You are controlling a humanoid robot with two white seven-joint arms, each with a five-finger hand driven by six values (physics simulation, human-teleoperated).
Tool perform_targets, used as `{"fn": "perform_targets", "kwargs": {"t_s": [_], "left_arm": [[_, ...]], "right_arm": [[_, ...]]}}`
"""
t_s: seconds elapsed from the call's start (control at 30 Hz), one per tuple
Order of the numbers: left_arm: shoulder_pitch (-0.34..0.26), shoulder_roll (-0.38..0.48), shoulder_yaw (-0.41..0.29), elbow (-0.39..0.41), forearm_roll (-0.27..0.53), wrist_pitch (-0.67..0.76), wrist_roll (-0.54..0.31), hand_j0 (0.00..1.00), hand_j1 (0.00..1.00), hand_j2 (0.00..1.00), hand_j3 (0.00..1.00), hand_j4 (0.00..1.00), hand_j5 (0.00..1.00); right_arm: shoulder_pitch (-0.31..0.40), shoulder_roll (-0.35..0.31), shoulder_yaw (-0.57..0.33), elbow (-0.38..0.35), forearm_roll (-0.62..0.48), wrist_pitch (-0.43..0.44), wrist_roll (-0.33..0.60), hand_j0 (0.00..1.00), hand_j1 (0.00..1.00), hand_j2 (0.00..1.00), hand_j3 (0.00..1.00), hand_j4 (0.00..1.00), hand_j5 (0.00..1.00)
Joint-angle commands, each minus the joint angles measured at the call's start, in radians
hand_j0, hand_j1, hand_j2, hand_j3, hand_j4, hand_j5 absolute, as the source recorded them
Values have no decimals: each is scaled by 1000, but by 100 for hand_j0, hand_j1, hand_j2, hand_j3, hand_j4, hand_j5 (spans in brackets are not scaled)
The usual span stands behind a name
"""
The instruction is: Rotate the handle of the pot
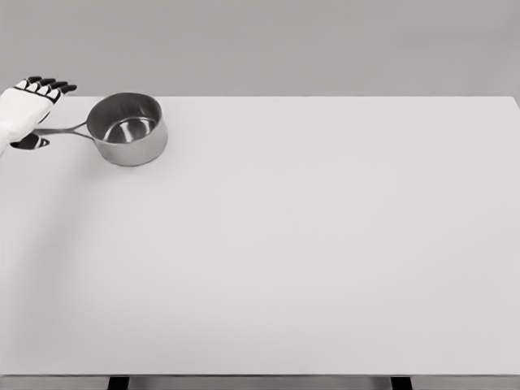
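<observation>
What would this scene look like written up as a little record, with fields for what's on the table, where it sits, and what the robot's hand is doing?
surface: white table
object: steel pot, upright, looks empty inside
pot position: far left corner area of the table
handle: long, pointing left toward the hand
left hand: at the picture's left edge, at the end of the handle, fingers extended, thumb below the handle
grasp: cannot tell whether the hand actually grips the handle
right hand: not in view
</observation>
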State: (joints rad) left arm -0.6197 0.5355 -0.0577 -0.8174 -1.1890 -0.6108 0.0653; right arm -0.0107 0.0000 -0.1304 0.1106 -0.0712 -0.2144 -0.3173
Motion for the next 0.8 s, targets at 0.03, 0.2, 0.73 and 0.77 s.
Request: {"fn": "perform_targets", "kwargs": {"t_s": [0.03,0.2,0.73,0.77], "left_arm": [[0,0,1,17,-1,0,1,100,100,100,100,100,100],[-29,0,1,44,-12,0,1,100,100,100,100,100,100],[-54,0,-1,83,-49,0,1,100,100,100,100,100,100],[-54,-2,-1,83,-49,0,1,100,100,100,100,100,100]], "right_arm": [[0,0,0,0,-1,0,0,100,100,100,100,100,100],[0,0,0,0,-1,0,0,100,100,100,100,100,100],[0,0,0,0,-1,0,0,100,100,100,100,100,100],[2,0,0,0,-1,0,0,100,100,100,100,100,100]]}}
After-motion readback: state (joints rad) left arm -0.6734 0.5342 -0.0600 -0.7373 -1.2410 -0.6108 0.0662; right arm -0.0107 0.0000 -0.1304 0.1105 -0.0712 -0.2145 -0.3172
